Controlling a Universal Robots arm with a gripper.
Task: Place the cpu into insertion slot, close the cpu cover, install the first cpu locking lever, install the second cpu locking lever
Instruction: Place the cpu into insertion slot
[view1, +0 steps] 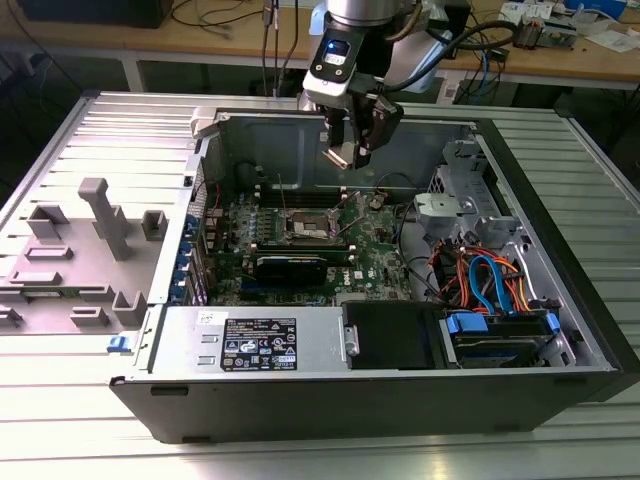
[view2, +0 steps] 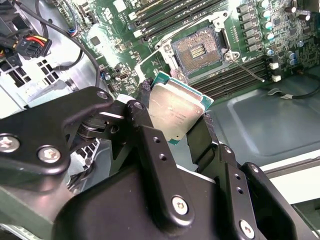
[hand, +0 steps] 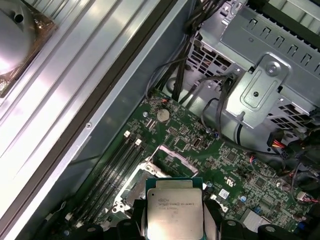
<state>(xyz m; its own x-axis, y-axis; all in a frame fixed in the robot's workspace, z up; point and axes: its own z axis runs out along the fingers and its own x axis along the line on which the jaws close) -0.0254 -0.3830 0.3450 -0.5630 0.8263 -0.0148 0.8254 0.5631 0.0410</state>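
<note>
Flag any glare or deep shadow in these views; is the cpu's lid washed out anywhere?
Exterior view: the case interior is shaded, the insertion slot dim, the table slats bright. Second wrist view: the cpu lid looks pale, the tool gripping it dark. First wrist view: strong glare on the slats, cpu unevenly lit, brighter towards its lower edge.

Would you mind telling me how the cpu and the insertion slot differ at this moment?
The cpu is clamped in the claw, held above the board, while the insertion slot sits fixed on the green motherboard. The cpu shows a pale silver-grey metal top, whereas the insertion slot has a dark centre inside a grey metal rim. The insertion slot is empty, with the cpu not yet seated in it. Both are square.
</note>
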